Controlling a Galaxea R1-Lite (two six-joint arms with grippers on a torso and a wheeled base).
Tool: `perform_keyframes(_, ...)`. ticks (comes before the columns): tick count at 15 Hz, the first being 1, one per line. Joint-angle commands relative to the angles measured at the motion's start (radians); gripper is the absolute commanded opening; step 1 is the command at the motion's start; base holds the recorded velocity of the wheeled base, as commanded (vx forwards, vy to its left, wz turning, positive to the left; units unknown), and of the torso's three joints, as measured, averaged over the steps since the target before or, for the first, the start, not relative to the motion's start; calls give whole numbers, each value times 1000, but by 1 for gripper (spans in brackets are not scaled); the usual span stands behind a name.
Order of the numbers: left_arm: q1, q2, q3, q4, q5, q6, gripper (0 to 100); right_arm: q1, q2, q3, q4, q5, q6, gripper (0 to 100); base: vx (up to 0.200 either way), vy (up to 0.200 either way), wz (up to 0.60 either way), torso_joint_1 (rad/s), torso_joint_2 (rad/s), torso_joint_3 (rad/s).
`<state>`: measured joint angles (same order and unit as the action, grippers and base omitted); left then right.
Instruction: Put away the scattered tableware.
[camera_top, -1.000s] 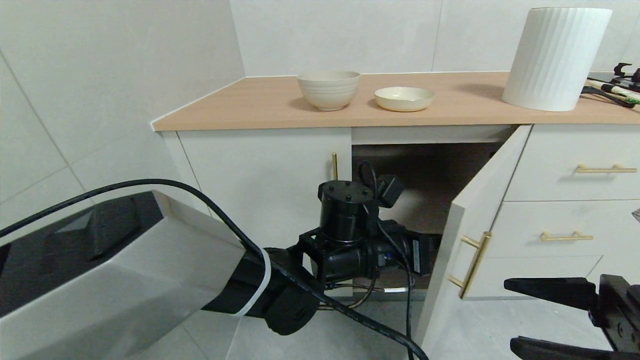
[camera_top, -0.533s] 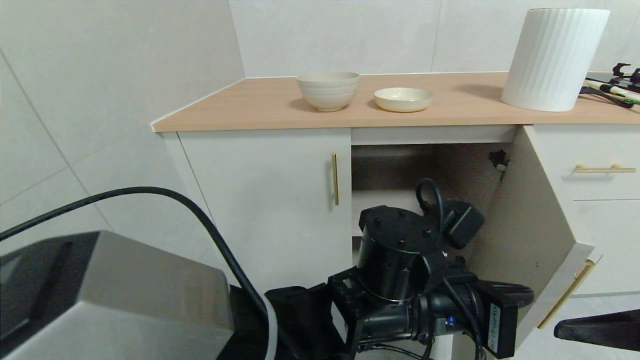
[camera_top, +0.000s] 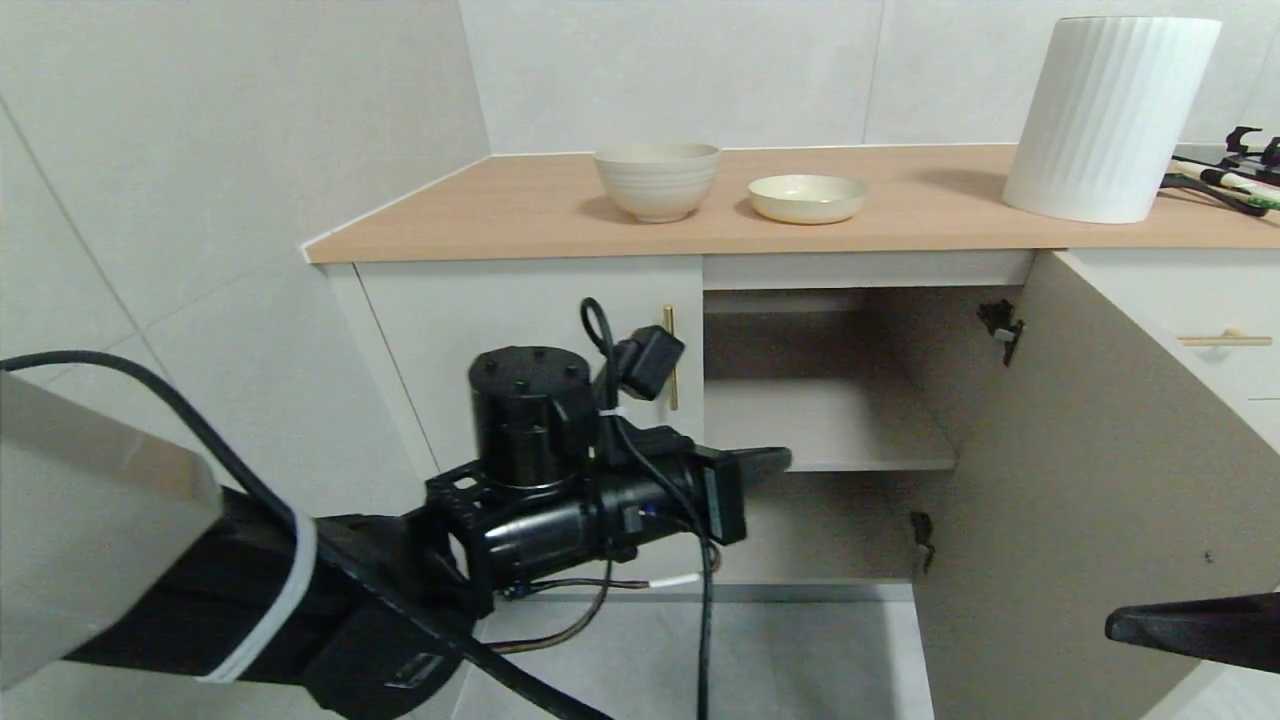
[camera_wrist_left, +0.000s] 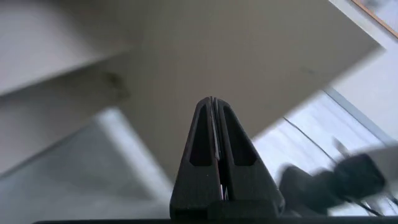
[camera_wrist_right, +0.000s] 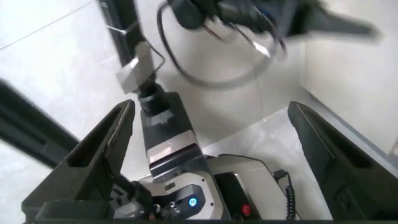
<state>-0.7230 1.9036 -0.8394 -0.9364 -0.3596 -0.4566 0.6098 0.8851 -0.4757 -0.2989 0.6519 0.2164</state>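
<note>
beige ribbed bowl (camera_top: 657, 180), cream dish (camera_top: 808, 197), white fluted canister (camera_top: 1110, 115) — tan wood-grain countertop (camera_top: 500, 215), white cabinet (camera_top: 520, 310), gold handle (camera_top: 1225, 339)

head faces cabinet (camera_top: 800, 345), wrist cameras angled floorward

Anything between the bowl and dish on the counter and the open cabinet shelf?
Nothing visible. The door is swung wide open, exposing the shelf below the bowl and dish. The left gripper, fingers shut, hangs in front of the opening's left edge; it probably needs to move aside first.
</note>
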Motion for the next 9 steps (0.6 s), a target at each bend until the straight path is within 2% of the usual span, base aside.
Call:
perform_keyframes(1, 166, -201, 140, 10, 2, 26, 0, -15, 163, -73, 3, -126, 0, 100, 0, 0, 0, 0, 0, 0)
perform_keyframes(2, 224, -255, 175, 45, 2, 78, 0, -12, 235, -116, 1, -225, -2, 100, 0, 0, 0, 0, 0, 0)
perform_keyframes(3, 309, -331, 207, 117, 2, 161, 0, -5, 310, -155, -3, -321, -3, 100, 0, 0, 0, 0, 0, 0)
perform_keyframes(4, 361, -391, 217, 189, 2, 200, 0, -5, 351, -190, 1, -357, -2, 100, 0, 0, 0, 0, 0, 0)
perform_keyframes(5, 401, -475, 209, 301, 2, 208, 0, -10, 402, -227, 3, -385, -2, 100, 0, 0, 0, 0, 0, 0)
perform_keyframes(6, 418, -511, 200, 360, 2, 208, 0, -18, 422, -238, 3, -396, -3, 100, 0, 0, 0, 0, 0, 0)
perform_keyframes(8, 444, -606, 129, 559, 2, 208, 0, -77, 492, -302, 3, -403, -11, 100, 0, 0, 0, 0, 0, 0)
perform_keyframes(9, 451, -623, 102, 613, 2, 208, 0, -101, 517, -333, 4, -405, -9, 100, 0, 0, 0, 0, 0, 0)
